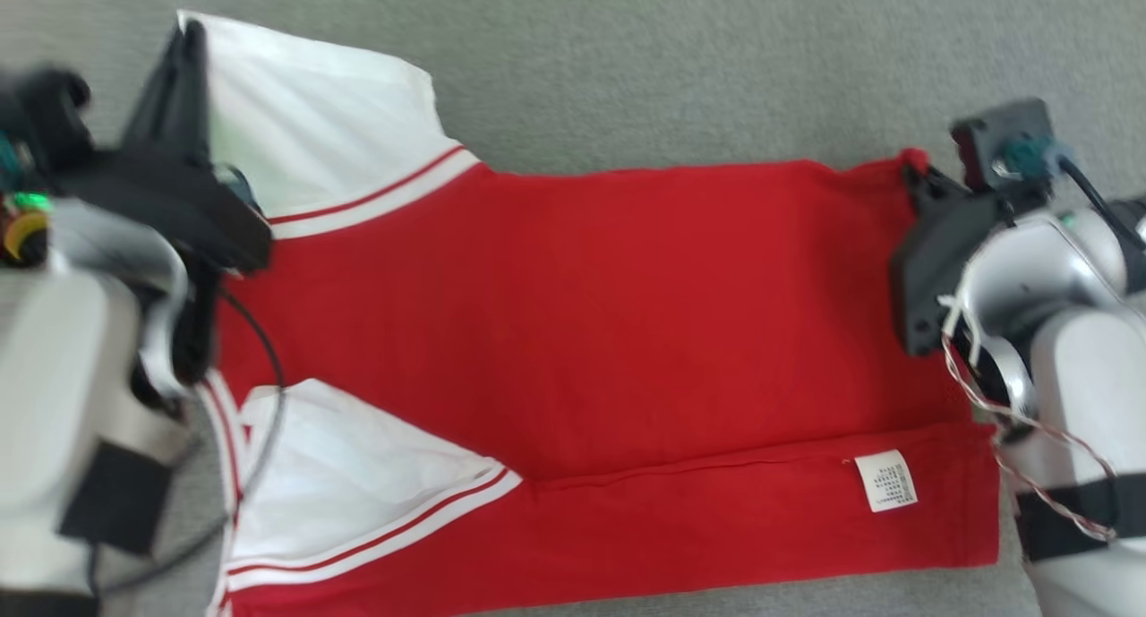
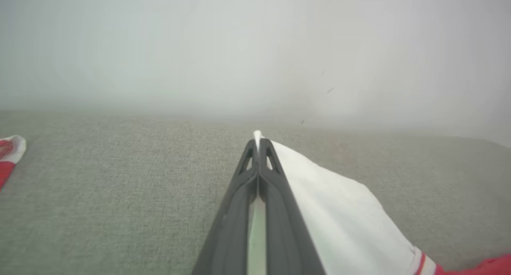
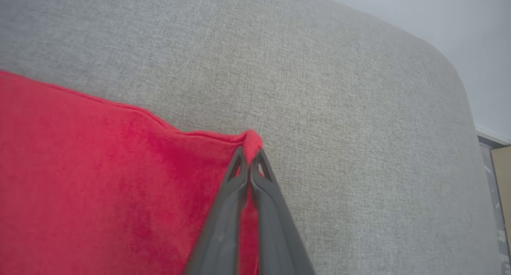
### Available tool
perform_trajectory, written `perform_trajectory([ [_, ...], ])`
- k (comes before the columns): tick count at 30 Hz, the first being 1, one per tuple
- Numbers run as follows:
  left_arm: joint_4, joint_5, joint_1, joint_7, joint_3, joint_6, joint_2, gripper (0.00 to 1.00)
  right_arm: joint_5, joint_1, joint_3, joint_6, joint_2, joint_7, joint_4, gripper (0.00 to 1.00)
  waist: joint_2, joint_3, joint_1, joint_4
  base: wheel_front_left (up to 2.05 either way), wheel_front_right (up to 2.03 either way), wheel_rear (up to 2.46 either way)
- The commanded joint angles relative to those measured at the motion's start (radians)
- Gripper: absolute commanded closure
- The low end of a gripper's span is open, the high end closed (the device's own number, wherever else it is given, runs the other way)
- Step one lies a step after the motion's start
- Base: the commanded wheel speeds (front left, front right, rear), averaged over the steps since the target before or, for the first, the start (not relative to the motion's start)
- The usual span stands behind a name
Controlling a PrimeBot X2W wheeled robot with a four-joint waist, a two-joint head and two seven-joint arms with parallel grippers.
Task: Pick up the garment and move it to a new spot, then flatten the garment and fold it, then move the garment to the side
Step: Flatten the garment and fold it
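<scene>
Clearly the garment (image 1: 582, 330) is soft, light and limp, and it lies flat on the grey cushion (image 3: 339, 87) between the two arms. The left gripper (image 2: 258, 142) pinches its white sleeve tip (image 2: 257, 134), the right gripper (image 3: 249, 152) its red hem corner (image 3: 252, 140): good holds, I think.

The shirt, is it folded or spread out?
Partly folded: the shirt lies spread, but its near edge is turned over, showing the label.

the left end effector (image 2: 258, 141) pinches a white corner of the garment (image 2: 339, 211), jaws closed, a tip of cloth poking past them. the white cloth spreads lower right to red-and-white stripes. a grey woven surface (image 2: 119, 187) lies beneath; a red-and-white bit of cloth (image 2: 10, 151) sits at far left.
</scene>
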Motion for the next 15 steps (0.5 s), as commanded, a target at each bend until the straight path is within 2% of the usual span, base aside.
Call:
perform_trajectory([
  [1,-0.03,-0.006,0.056,-0.039,0.005,0.005,-0.017,1.0,-0.002,0.034,-0.011,-0.002,-0.007,-0.027,-0.009,1.0,0.0,-0.052,0.0,0.049,0.0,0.0,0.0],
  [7,-0.167,-0.003,0.221,-0.128,-0.005,0.031,-0.044,1.0,-0.02,0.132,-0.039,-0.002,-0.02,-0.073,-0.043,1.0,0.0,-0.109,0.0,0.085,0.0,0.0,0.0],
  [11,-0.245,-0.031,0.351,-0.141,-0.002,0.061,-0.057,1.0,-0.02,0.188,-0.027,-0.002,-0.039,-0.077,-0.052,1.0,0.0,-0.147,0.0,0.091,0.0,0.0,0.0],
  [15,-0.295,-0.059,0.465,-0.129,-0.018,0.063,-0.064,1.0,-0.021,0.232,-0.002,-0.002,-0.085,-0.044,-0.036,1.0,0.0,-0.18,0.0,0.101,0.0,0.0,0.0],
])
